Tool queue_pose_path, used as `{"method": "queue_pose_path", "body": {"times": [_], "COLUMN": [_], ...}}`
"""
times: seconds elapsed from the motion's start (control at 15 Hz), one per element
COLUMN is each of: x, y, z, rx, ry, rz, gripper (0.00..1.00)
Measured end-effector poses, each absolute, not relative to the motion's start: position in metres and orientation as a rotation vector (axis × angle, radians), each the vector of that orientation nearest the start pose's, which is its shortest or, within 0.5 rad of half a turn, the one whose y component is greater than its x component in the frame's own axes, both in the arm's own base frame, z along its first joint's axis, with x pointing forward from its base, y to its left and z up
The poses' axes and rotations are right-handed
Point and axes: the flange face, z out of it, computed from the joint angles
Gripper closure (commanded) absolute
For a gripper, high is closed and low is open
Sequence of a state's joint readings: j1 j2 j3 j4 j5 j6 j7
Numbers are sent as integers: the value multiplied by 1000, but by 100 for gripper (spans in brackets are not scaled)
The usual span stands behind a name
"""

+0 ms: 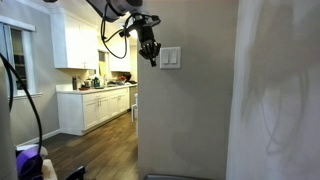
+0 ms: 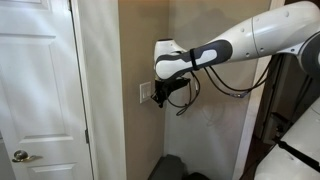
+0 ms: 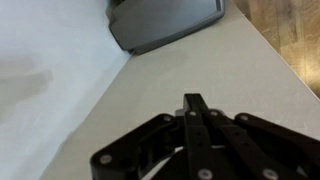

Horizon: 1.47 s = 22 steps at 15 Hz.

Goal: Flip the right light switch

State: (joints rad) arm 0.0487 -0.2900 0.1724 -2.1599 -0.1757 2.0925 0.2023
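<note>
Hovering just beside the small white squarish wall plate, our black metal gripper shows jaws pressed together. The small white rectangular right light switch fills the plate's right half; we should nudge only it, keeping clear of its left-hand twin.

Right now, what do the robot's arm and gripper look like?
The arm is white, smooth and rounded, with dark bands at the joints. Black cables loop under it. The gripper is black, with riveted linkage fingers.
</note>
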Motion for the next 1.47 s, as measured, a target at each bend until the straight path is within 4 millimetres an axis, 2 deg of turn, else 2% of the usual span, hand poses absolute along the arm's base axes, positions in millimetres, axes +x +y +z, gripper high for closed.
{"method": "queue_pose_path", "body": {"times": [0.4, 0.67, 1.0, 1.47], "x": [518, 535, 543, 545], "y": [111, 105, 99, 98], "z": [551, 553, 548, 546], "rx": [-3265, -3245, -3240, -3241], "ry": [-170, -153, -150, -154], "rz": [-490, -534, -535, -532], "gripper": [100, 100, 99, 99]}}
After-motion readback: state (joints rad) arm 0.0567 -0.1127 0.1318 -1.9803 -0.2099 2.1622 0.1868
